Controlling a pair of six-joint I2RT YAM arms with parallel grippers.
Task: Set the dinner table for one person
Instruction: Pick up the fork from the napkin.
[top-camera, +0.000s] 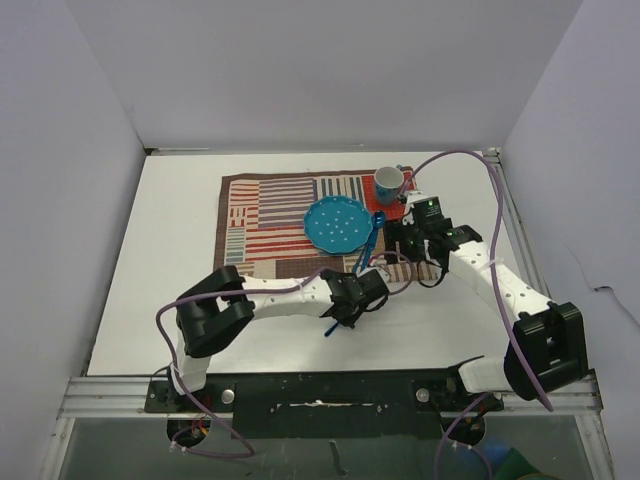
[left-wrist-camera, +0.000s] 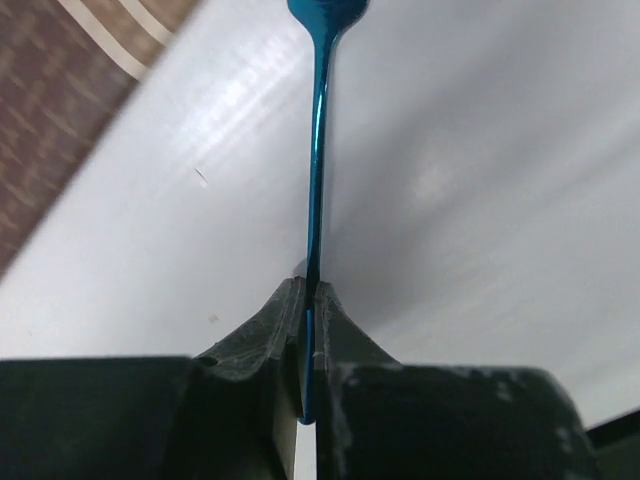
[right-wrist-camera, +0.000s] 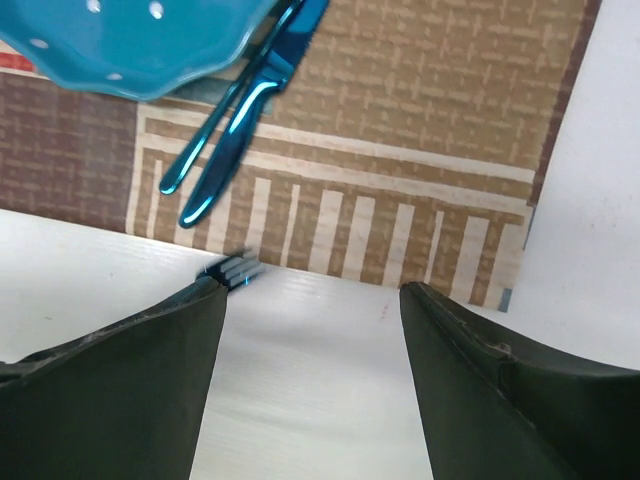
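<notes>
My left gripper (top-camera: 347, 300) (left-wrist-camera: 310, 285) is shut on the thin handle of a blue fork (left-wrist-camera: 317, 150), seen edge-on over the white dinner table (top-camera: 170, 250) just in front of the striped mat (top-camera: 260, 215). The fork's tines (right-wrist-camera: 235, 268) show at the mat's near edge. On the mat sit a blue dotted plate (top-camera: 338, 224) (right-wrist-camera: 130, 50), a blue knife (right-wrist-camera: 250, 120) with another blue utensil (right-wrist-camera: 205, 145) on the plate's right, and a cup (top-camera: 389, 182) at the far right corner. My right gripper (top-camera: 405, 245) (right-wrist-camera: 312, 290) hangs open over the mat's right end with nothing between its fingers.
White walls close in the table on the left, back and right. Purple cables (top-camera: 497, 230) loop over both arms. An aluminium rail (top-camera: 320, 392) runs along the near edge by the arm bases.
</notes>
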